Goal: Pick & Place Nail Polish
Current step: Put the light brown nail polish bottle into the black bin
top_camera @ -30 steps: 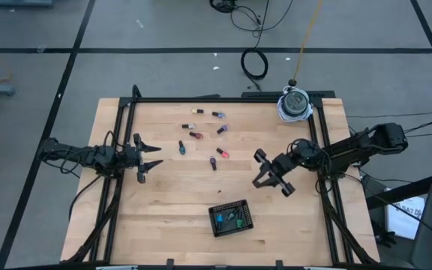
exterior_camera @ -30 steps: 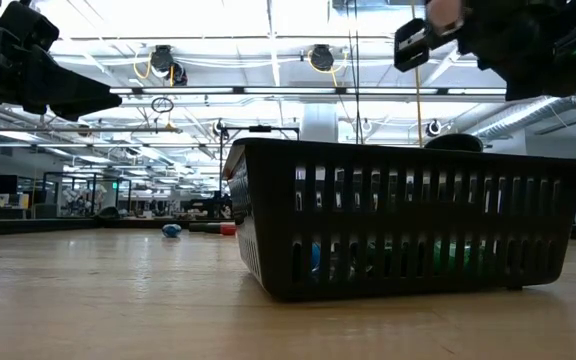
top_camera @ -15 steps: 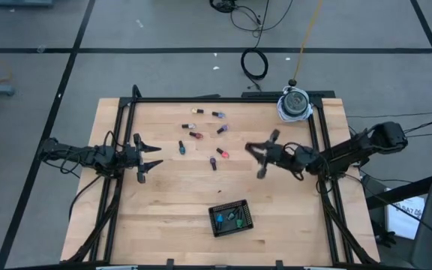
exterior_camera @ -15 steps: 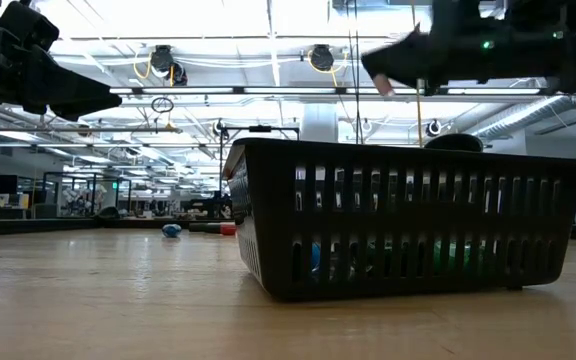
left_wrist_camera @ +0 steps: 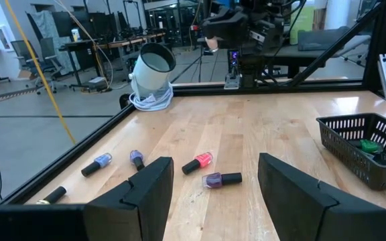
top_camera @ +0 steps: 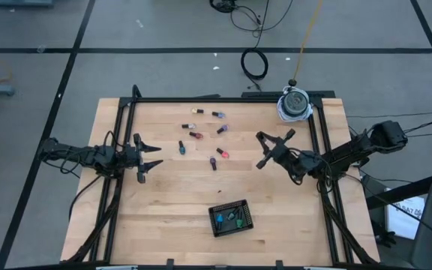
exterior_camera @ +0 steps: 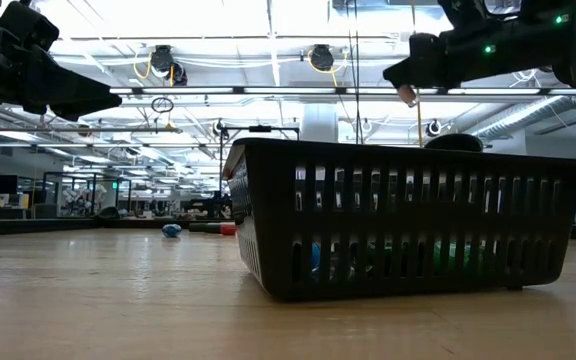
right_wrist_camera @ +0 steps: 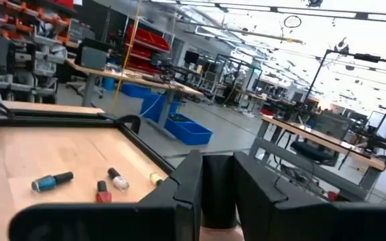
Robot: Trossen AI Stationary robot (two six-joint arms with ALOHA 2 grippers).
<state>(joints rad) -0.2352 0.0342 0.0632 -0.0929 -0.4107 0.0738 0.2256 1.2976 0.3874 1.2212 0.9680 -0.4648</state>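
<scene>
The black basket (top_camera: 231, 217) sits on the wooden table (top_camera: 171, 195), near the front edge. A few nail polish bottles already lie inside the basket: a green one (top_camera: 235, 218) and a blue one (top_camera: 220, 220) show from above.

The right gripper (top_camera: 270, 150) is up in the air, off to one side of the basket and farther back over the table. Its two fingers are squeezed onto one small pink nail polish bottle (right_wrist_camera: 218, 194) with a dark cap. In the low view the pink bottle hangs from the gripper's tip, higher than the basket's rim.

The other bottles lie flat on the wood, well apart from the basket, in a loose bunch behind it. A red bottle (left_wrist_camera: 198, 163) and a purple bottle (left_wrist_camera: 221, 179) lie close together, and they are the nearest to the basket. A blue bottle (top_camera: 180, 147) lies a little past them. More bottles lie farther back still.

The left gripper (top_camera: 150, 160) hangs above the table, far from the basket on the other side. Its fingers are spread apart and hold nothing.
</scene>
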